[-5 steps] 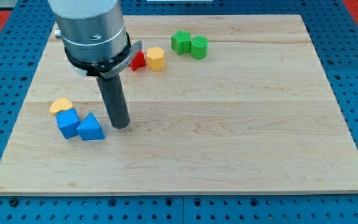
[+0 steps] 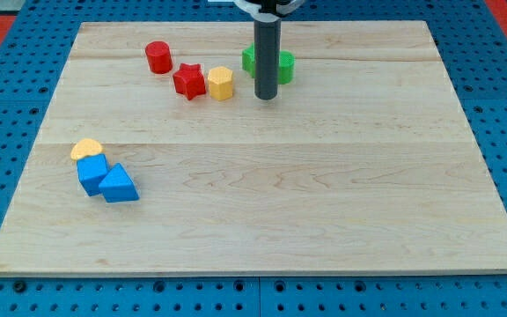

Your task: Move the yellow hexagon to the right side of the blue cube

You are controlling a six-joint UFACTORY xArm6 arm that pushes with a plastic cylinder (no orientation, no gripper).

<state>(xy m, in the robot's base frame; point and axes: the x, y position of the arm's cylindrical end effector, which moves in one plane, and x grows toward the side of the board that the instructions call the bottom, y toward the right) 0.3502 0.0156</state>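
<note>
My tip (image 2: 266,97) stands on the wooden counter (image 2: 280,194) near the top of the view, just at 3 o'clock of the yellow hexagon (image 2: 221,83), with a small gap between them. There are no jaws on this arm, only the straight dark rod, so nothing is held.

The rod hides the middle of two green blocks (image 2: 282,66) that sit just behind it, at 12 o'clock of my tip; one shows at each side of the rod, and the one at the view's right looks like a cylinder.

The yellow hexagon touches, or almost touches, the red star (image 2: 188,80) at its 9 o'clock. A red cylinder (image 2: 157,56) stands a little apart at 10 o'clock of the star.

The blue cube (image 2: 91,173) is far from the hexagon, near the left edge of the counter, at about 7 o'clock of it. A blue triangular block (image 2: 118,185) presses against the cube at its 4 o'clock. A yellow block (image 2: 85,149) with a rounded top touches the cube at 12 o'clock; its exact shape I cannot tell.
</note>
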